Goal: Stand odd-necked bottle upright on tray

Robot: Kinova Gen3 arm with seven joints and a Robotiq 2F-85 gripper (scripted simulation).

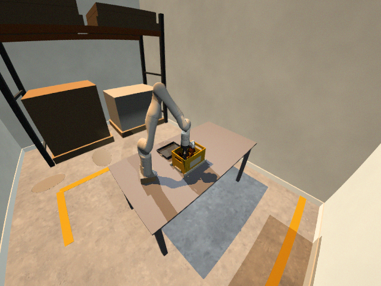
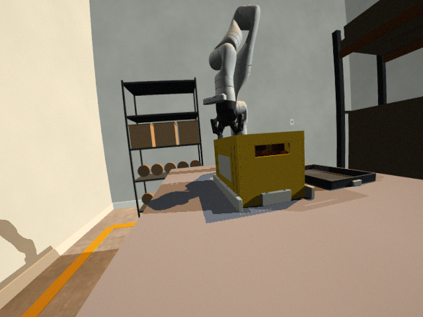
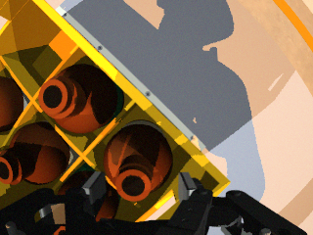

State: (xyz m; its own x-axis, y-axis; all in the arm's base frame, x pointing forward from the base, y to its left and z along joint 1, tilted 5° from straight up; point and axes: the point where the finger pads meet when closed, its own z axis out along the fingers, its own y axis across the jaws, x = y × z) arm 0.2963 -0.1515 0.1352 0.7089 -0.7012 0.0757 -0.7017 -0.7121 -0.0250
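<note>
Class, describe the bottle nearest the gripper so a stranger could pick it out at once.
Find the yellow crate on the table. In the wrist view, its corner cell holds a brown bottle, between the open gripper's fingers. Its neighbours stand deeper in the crate.
</note>
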